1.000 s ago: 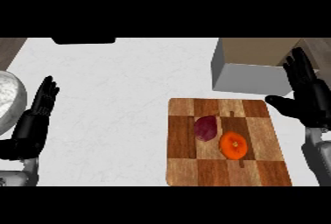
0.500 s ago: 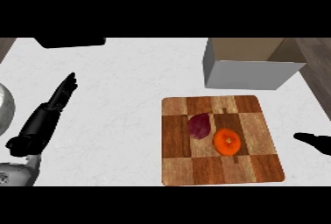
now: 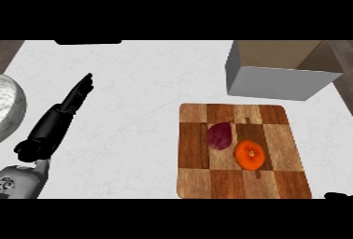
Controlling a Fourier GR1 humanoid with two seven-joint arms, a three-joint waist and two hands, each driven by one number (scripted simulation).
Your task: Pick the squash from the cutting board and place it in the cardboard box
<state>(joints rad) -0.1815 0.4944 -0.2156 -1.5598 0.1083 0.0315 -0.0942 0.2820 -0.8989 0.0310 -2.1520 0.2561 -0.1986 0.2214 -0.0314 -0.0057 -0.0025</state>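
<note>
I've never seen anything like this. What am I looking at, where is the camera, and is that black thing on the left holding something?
You are looking steeply down at a kitchen counter from the robot's head. The black shape at left is its left robot hand, fingers straight, holding nothing. Only a sliver of the right robot hand shows at the lower right edge. On the wooden cutting board lie an orange squash and a purple vegetable. Behind it stands an open cardboard box.
</note>
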